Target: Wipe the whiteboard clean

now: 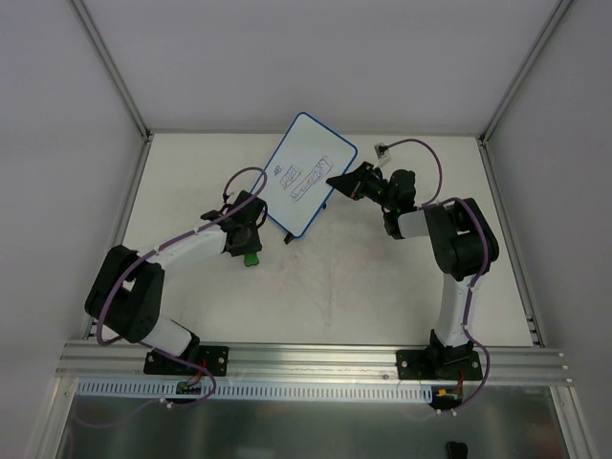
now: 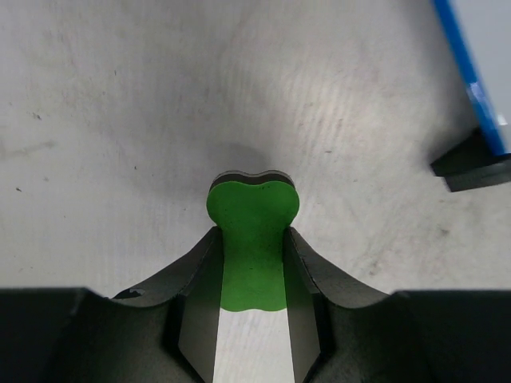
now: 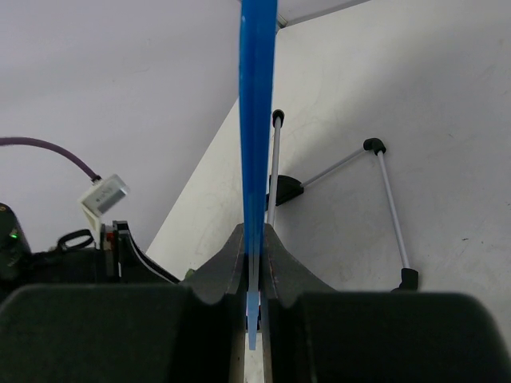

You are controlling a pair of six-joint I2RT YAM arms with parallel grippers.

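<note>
1. The right gripper (image 1: 337,180) pinches the whiteboard (image 1: 308,143) by its edge, tilted up at the far middle of the table (image 1: 382,287).
2. The left gripper (image 1: 251,251) clamps a green eraser (image 1: 251,257) near the board.
3. Scribbles (image 1: 306,177) show; wiping not yet done.

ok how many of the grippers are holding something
2. The left gripper is shut on the green eraser, beside the whiteboard; the right gripper clamps that board's blue rim at its right edge.
</note>
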